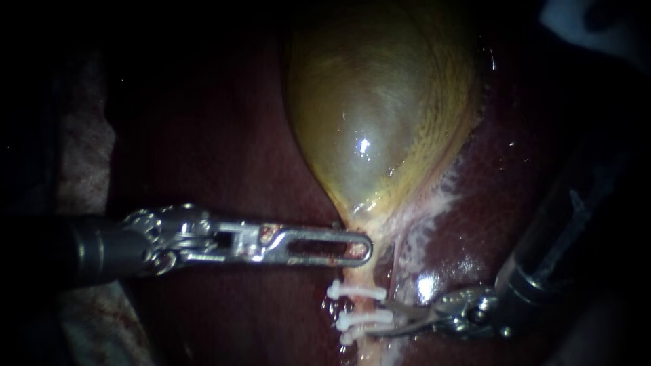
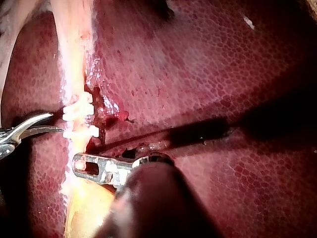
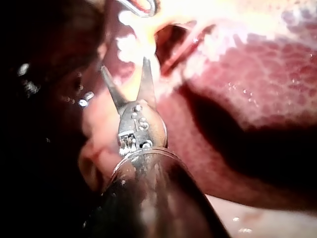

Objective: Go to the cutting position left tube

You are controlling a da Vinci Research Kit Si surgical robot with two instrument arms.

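The yellow-green gallbladder (image 1: pixel 380 102) is pinched at its neck by the left instrument (image 1: pixel 366 247). Beside white clips (image 1: pixel 357 291) on the pale tube (image 1: pixel 359 274), the right instrument (image 3: pixel 125 64) is held with jaws spread, seen plainest from its wrist.

The left instrument (image 1: pixel 363 248) clamps the gallbladder (image 1: pixel 380 122) above the tube (image 1: pixel 360 305); the right instrument (image 1: pixel 377 320), jaws parted, sits beside the tube's clips (image 1: pixel 356 291)

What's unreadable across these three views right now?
Endoscope view: pale yellow tube below the white plastic clips, cut off by the bottom edge.
Endoscope view: shaft of the right instrument, lost in shadow.
Right wrist view: clips ahead of its open steel blades, blurred; contact unclear.
Left wrist view: tissue under the left instrument, hidden by its shaft.
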